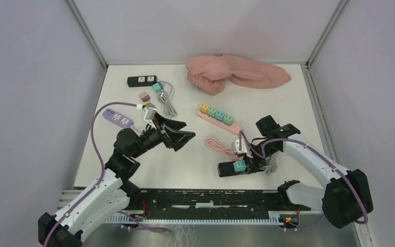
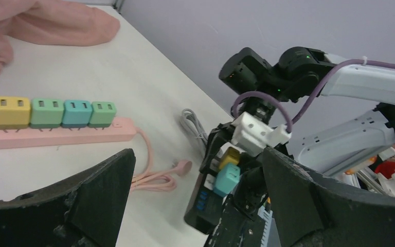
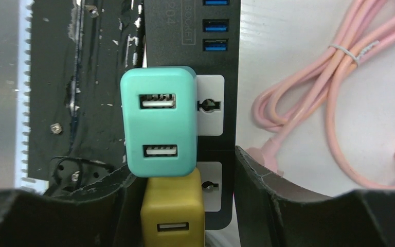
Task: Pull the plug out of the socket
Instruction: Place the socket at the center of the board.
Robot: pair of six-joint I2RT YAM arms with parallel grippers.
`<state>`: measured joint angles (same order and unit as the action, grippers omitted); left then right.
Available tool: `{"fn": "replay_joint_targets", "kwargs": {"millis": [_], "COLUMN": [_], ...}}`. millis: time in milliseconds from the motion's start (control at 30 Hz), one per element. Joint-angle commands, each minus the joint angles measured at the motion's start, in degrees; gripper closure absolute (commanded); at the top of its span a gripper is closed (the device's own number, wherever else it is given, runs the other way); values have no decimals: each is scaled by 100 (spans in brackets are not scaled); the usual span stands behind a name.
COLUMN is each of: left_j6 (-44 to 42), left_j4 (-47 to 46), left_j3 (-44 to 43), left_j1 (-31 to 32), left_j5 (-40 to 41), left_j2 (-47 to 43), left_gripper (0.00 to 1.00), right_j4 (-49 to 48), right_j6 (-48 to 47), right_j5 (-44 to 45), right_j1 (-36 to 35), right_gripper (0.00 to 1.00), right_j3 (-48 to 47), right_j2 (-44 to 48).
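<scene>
**A:** Starting at the far left and seeing what?

**B:** Seeing a purple power strip (image 1: 118,117) lying on the white table (image 1: 133,170). Behind it, spotting a far black strip (image 1: 141,80) with a teal plug (image 1: 157,87) and a grey cord (image 1: 169,103) just beside its right end. Also noting a small brownish cube (image 1: 144,96) between the two strips.

**A:** Finding the left gripper where?

**B:** Finding the left gripper (image 1: 190,129) hovering just right of the purple strip, spreading its fingers (image 2: 82,206) wide and holding nothing.

**A:** Noticing anything lying in the way?

**B:** Noticing a pink strip (image 1: 234,128) carrying four coloured adapters (image 1: 216,113) in a row, and its coiled pink cord (image 1: 217,145) resting near the target. Farther back, seeing a pink cloth (image 1: 236,72) bunched at the far edge, well apart from everything in front.

**A:** Locating the plug itself?

**B:** Locating the teal adapter (image 3: 159,121) sitting in the near black strip (image 3: 213,56), right of centre, close to the table's front edge. Also seeing a yellow adapter (image 3: 172,213) plugged in next to it, touching it.

**A:** Reading the right gripper how?

**B:** Reading the right gripper (image 3: 185,180) as clamping that strip across its width, with the yellow adapter between the jaws. Also spotting a loose grey cable (image 2: 193,127) bundled just beside it.
</scene>
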<state>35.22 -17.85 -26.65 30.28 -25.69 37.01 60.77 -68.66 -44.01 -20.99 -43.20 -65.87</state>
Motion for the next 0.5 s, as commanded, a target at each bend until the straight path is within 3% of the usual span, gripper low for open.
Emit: {"fn": "replay_joint_targets", "kwargs": {"millis": [0, 167, 367, 467], "left_j6": [88, -121, -84, -84], "left_j4": [-669, -1125, -1512, -1511], "left_j3": [-334, 9, 726, 894], "left_j1": [656, 927, 935, 934], "left_j5": [586, 910, 1098, 1044], "left_j2": [358, 454, 27, -164], "left_gripper": [1, 4, 7, 8], "right_j4": [-1566, -2282, -2381, -2587], "right_j6": [1182, 1737, 1960, 2180], "right_j5": [556, 1283, 1558, 1873], "right_j1": [-687, -1542, -2272, -2443], "right_gripper": [92, 91, 90, 81], "right_j3": [189, 424, 365, 359], "right_j2": [-121, -431, -914, -1099]}}
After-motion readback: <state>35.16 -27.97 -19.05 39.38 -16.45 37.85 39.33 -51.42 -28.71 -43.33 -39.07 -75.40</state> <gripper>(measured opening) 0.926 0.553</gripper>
